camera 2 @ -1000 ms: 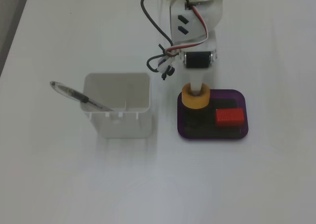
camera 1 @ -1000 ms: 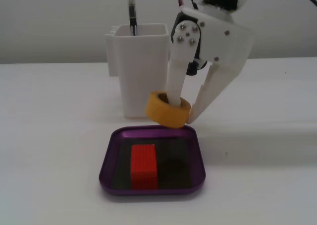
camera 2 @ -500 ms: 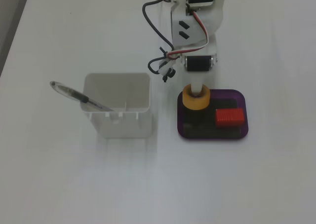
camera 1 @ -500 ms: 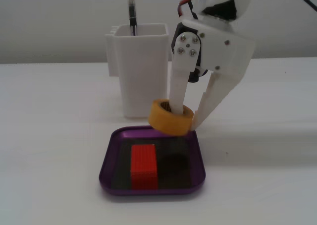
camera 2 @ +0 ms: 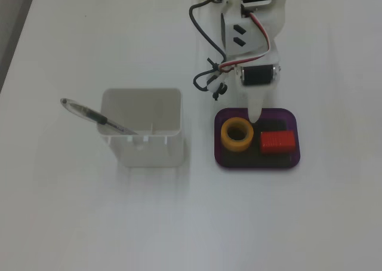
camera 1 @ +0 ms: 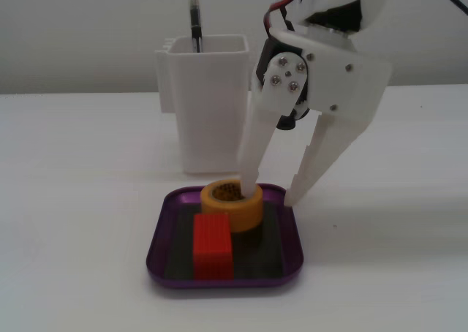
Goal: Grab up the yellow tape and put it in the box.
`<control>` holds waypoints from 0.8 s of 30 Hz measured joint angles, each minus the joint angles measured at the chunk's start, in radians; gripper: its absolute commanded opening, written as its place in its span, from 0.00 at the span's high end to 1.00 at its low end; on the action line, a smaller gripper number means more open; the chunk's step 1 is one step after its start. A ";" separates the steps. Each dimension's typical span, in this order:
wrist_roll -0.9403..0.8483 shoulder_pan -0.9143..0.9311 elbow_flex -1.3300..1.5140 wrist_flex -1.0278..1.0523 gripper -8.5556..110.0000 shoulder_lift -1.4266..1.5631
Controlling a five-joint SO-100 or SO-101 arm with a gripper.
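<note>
A: Where is the yellow tape (camera 1: pixel 232 205) right now?

B: Lying flat on the dark floor of the box (camera 1: pixel 163 222), hole upward, just beside the red block (camera 1: pixel 213 246). In the other fixed view the tape (camera 2: pixel 237 134) sits in the half of the box (camera 2: pixel 256 165) nearer the white container (camera 2: pixel 142 126).

A: And the gripper (camera 1: pixel 268 189)?

B: Its fingers are spread apart and grasp nothing. In the low fixed view one fingertip hangs right at the tape's far rim, perhaps touching it; the other is clear, out past the box's edge. Seen from above, the gripper (camera 2: pixel 255 113) sits at the box's far rim.

A: So which step is this?

B: I judge the drop is done. What remains is lifting straight up, so that the near finger doesn't drag the tape out.
</note>
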 measured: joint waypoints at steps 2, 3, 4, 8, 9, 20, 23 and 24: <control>0.000 0.000 0.000 0.000 0.82 0.000; 0.000 0.005 -0.002 0.000 0.82 0.000; 0.000 0.008 -0.002 0.000 0.82 0.000; 0.000 0.011 -0.011 0.052 0.82 0.026; 0.000 0.011 -0.012 0.071 0.82 0.052; -0.003 0.028 -0.005 0.316 0.82 0.629; -0.003 0.040 0.069 0.353 0.82 0.831; -0.003 0.040 0.106 0.357 0.82 0.900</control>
